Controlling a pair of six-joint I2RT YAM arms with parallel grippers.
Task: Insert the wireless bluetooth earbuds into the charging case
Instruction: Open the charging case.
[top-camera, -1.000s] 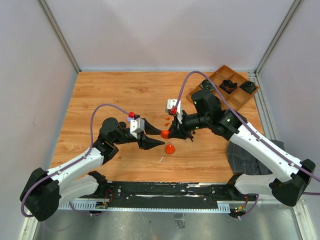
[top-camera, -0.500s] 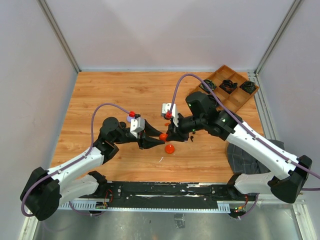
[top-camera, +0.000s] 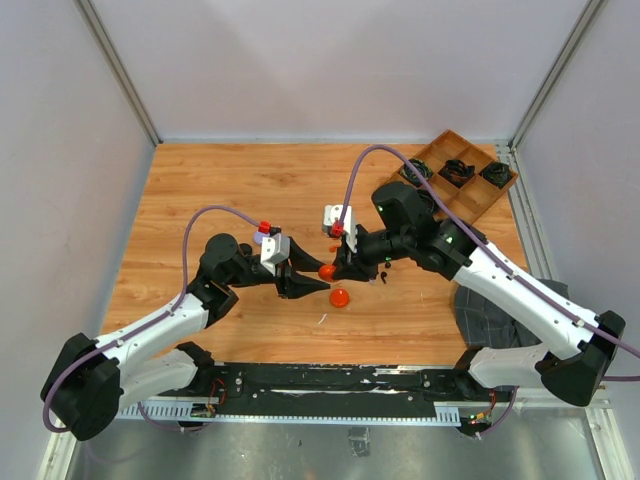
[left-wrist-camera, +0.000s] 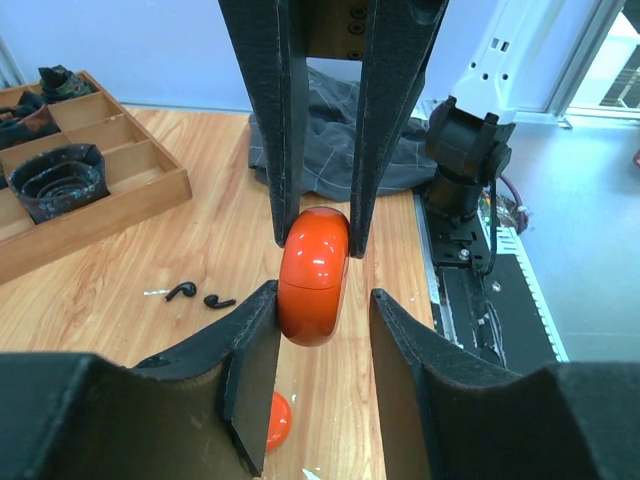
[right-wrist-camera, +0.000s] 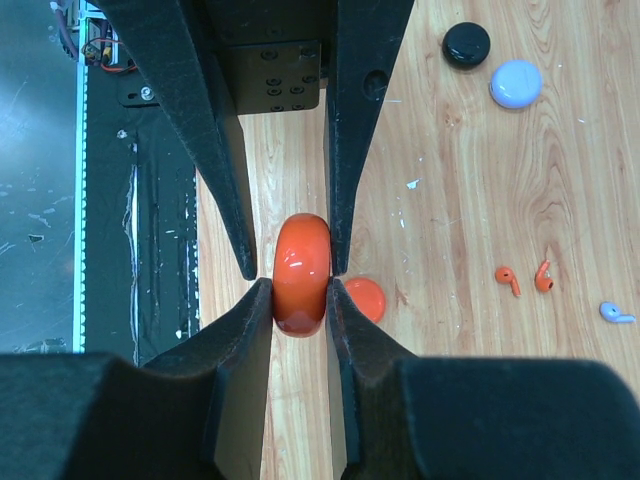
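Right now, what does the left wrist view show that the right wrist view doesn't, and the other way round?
Only the left wrist view: two black earbuds lying on the table, a wooden tray with rolled dark cloths, and a dark cloth. Only the right wrist view: two orange earbuds, a lilac earbud, a black disc and a pale lilac disc. Both: the orange case pinched by the right fingers, with the left fingers flanking it and an orange disc on the table below.
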